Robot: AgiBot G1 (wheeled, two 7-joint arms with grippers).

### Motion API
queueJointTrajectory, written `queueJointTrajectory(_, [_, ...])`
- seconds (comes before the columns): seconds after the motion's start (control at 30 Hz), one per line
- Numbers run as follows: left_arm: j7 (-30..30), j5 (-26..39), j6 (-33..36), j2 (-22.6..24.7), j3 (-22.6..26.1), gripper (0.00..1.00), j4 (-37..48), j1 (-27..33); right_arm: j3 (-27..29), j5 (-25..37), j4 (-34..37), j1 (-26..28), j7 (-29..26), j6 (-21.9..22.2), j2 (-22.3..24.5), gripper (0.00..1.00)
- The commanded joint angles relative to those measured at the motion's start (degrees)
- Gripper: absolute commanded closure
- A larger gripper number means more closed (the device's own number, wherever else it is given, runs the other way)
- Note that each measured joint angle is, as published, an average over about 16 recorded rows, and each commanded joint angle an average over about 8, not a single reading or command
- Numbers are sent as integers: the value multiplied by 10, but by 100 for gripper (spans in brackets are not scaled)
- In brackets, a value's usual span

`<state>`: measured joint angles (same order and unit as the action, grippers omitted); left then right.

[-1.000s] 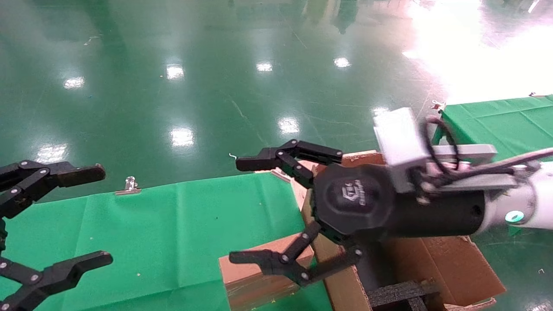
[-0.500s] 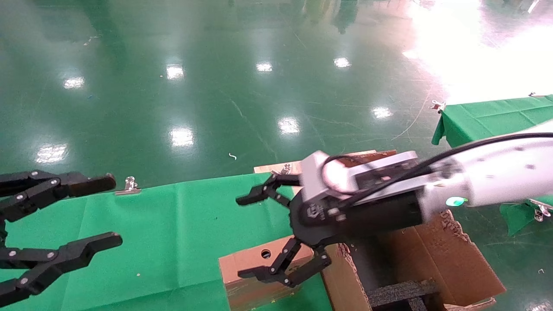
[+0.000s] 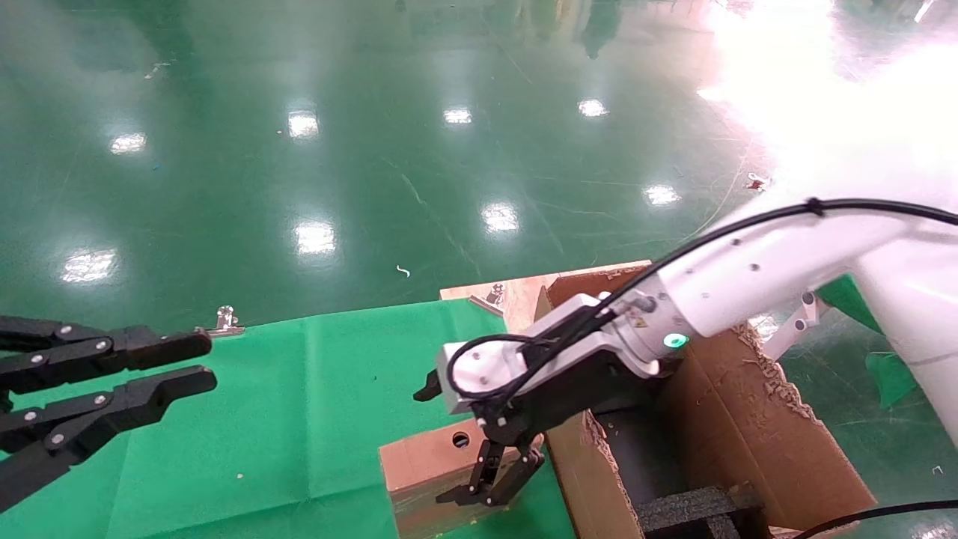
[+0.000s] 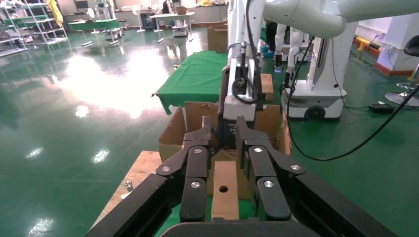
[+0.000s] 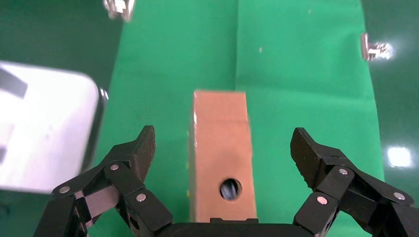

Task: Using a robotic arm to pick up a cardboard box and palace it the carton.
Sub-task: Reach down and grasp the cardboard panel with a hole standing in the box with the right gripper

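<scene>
The cardboard box (image 3: 434, 471) is seen standing on its narrow edge on the green-covered bench (image 3: 299, 419), just beside the carton (image 3: 718, 419) on the robot's right. Its long axis runs from left to right across the cloth, and the narrow top edge with the round hole (image 5: 230, 189) is turned upward. Compared with half a second ago, the right arm (image 3: 756, 277) has been tipped steeply downward, so that the right claw (image 3: 490, 479) is now lowered over the right end of the box instead of being held level above it. In the right wrist view the claw (image 5: 225, 153) is seen spread wide, one finger on either side of the box and neither touching it. The left claw (image 3: 179, 363) is held over the bench's left part, well apart from the box; its fingers have been drawn much closer together than before, with only a narrow gap left between them
</scene>
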<state>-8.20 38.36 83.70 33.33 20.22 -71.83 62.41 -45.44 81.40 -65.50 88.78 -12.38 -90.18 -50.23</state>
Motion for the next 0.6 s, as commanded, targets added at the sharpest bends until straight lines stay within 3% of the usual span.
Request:
queueJointTrajectory(0.03, [0, 0, 0, 0, 0, 100, 0, 0, -20, 20, 2, 15, 1, 2, -11, 0])
queueJointTrajectory(0.4, [0, 0, 0, 0, 0, 97, 0, 0, -97, 97, 11, 58, 5, 4, -56, 0])
queueJointTrajectory(0.6, [0, 0, 0, 0, 0, 24, 0, 0, -121, 110, 22, 67, 13, 7, -73, 0])
